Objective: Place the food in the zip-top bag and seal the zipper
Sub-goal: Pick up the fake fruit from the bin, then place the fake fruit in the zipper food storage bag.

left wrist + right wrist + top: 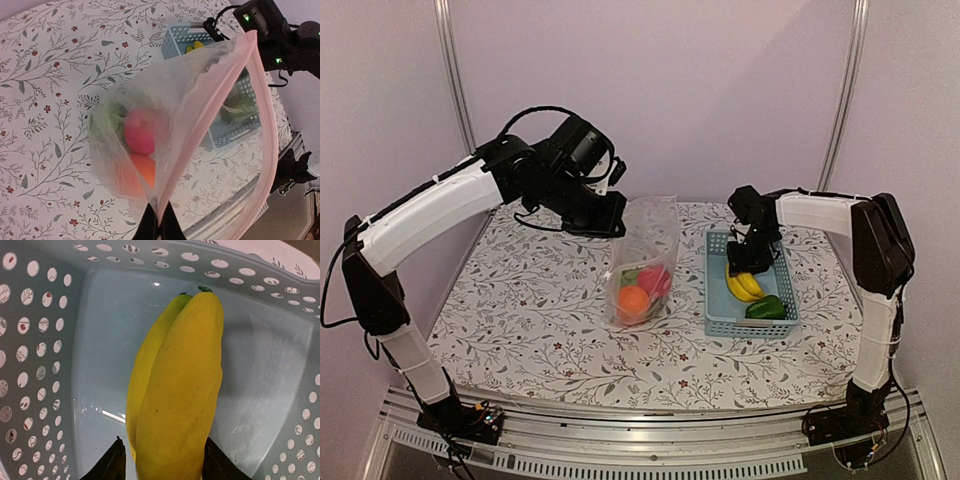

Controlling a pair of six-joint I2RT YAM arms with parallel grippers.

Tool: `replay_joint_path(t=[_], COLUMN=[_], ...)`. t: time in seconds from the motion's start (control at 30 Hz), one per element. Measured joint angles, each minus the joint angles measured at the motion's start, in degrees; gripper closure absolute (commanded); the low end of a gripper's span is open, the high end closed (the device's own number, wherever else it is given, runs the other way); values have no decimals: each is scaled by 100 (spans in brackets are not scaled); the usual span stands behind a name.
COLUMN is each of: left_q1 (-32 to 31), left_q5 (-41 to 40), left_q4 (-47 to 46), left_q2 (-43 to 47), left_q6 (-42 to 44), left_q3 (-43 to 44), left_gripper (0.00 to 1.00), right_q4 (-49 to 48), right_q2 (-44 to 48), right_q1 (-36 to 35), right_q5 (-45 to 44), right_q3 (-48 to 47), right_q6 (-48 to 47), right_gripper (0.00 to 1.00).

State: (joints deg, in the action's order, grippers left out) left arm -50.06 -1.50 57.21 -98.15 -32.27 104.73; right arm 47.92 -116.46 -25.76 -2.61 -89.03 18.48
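Observation:
The clear zip-top bag (646, 250) stands upright at mid-table, holding an orange piece (633, 301), a pink-red piece (656, 280) and a green piece (629, 274). My left gripper (611, 223) is shut on the bag's top edge. In the left wrist view my gripper (160, 227) pinches the pinkish zipper strip (222, 97), and the mouth gapes open. My right gripper (748, 262) is open, down inside the blue basket. Its fingers straddle the yellow bananas (177, 390) and are closing on them. A green piece (766, 308) lies at the basket's near end.
The light-blue mesh basket (718, 300) sits right of the bag, its walls (35, 340) close around my right gripper. The flowered tablecloth (520, 320) covers the table. The right arm (280, 35) shows beyond the bag in the left wrist view.

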Motion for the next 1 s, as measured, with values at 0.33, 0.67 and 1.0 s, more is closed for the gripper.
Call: replay_joint_path(t=[0.33,0.67,1.0], left_q1=[0,11,63], left_q5=[2,26,122], left_q4=[0,2,-68], left_q2=[0,-13,-83], left_q6=[-7,20,35], left_q3=[4,142,146], left_gripper=[100,100,100], right_q4=[22,107,-1576], right_q2=[688,2511,3556], right_q1=[144,-111,-981], right_q5=[7,616,1517], right_q3=[531,-22,-101], right_q6=[247,678,1600], right_gripper=[75,82,92])
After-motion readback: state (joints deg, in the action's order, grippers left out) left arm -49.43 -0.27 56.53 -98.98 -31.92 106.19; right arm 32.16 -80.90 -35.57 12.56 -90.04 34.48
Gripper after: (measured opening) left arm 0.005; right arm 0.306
